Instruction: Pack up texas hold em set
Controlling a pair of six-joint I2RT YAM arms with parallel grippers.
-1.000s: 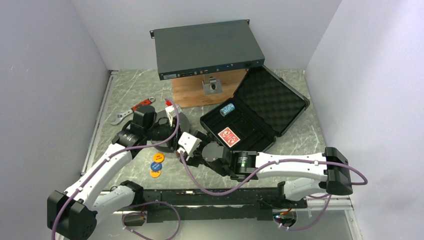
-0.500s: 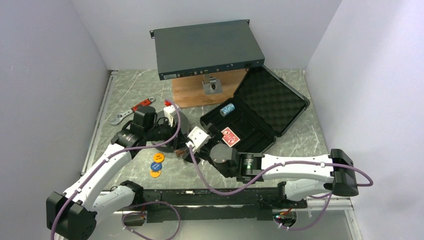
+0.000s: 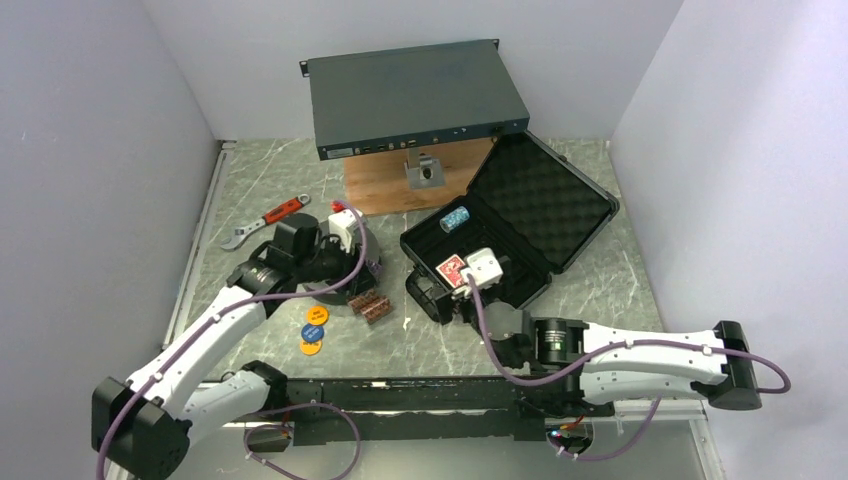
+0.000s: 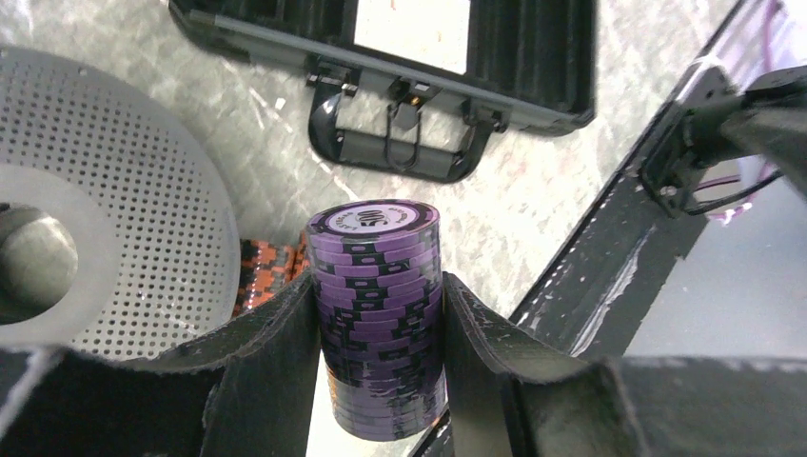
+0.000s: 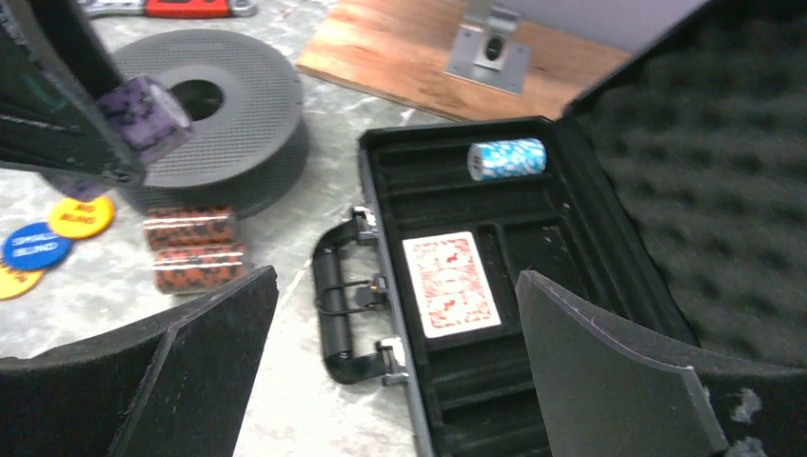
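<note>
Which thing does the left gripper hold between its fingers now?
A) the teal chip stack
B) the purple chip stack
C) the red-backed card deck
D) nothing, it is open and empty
B: in the left wrist view the left gripper has its fingers pressed against both sides of the purple chip stack.

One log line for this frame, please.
left gripper: shut on purple chip stack | right gripper: open, near case handle | in case: card deck, teal stack | on table: brown stacks, discs
</note>
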